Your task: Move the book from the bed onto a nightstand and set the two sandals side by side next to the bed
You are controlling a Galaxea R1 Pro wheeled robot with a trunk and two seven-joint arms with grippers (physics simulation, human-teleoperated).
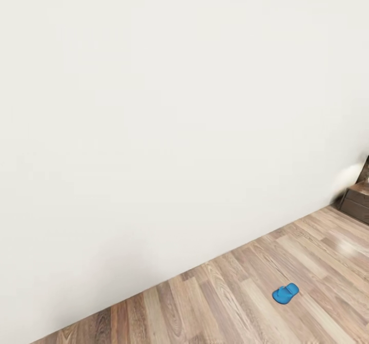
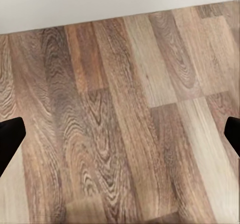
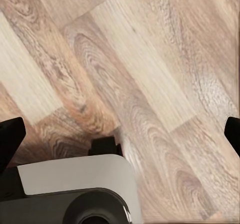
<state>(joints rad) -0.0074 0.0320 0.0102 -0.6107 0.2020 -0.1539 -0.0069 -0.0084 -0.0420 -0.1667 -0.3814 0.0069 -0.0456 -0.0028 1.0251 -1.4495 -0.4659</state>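
Wall: plain white, takes most of the head view, meets the floor on a slant.
Floor: light-brown wood planks, glossy patch toward the nightstand.
Sandal: one bright blue flip-flop, flat on the planks, alone, a little off the wall. Not seen between either claw's tips, so well apart from both.
Nightstand: dark-brown cabinet w/ drawer fronts, cut off at the head view's right edge, against the wall, well apart from the sandal.
Left claw: two black fingertips at opposite edges of the left wrist view, spread wide, nothing between them. Only bare planks beneath, w/ a strip of white wall beyond the tips.
Right claw: black fingertips likewise far apart, holding nothing. Planks run diagonally under it.
Robot body: grey and dark curved part of the machine, close in under the right claw, over the floor.
Book, bed: can't say where, neither claw has the book.
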